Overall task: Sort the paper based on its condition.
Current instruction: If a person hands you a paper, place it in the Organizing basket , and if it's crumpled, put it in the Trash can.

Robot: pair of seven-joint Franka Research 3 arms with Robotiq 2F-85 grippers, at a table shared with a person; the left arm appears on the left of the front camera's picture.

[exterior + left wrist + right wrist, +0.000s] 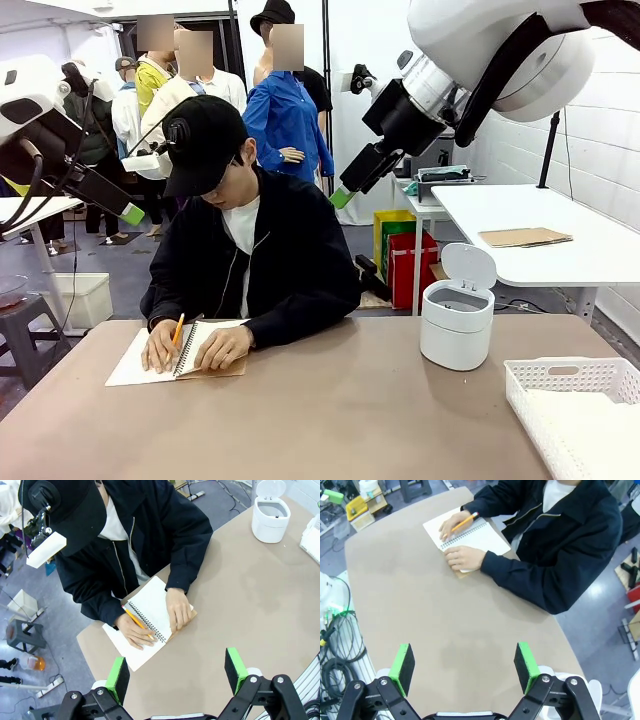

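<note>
Front view: the left gripper (128, 210) hangs at the upper left and the right gripper (345, 193) at upper centre, both above the table (350, 420). At centre left a person (265, 255) holds a pencil (178, 330) on an open notebook (135, 365). A white bin (457, 320), lid raised, stands at the right. The basket (570, 368) at lower right holds a flat whitish layer, perhaps the paper (590, 430); I cannot tell.

Left wrist view: the green pads (118, 678) stand wide apart with nothing between them, the notebook above them in the frame.

Right wrist view: the pads (401, 667) are likewise spread and empty over the table.
</note>
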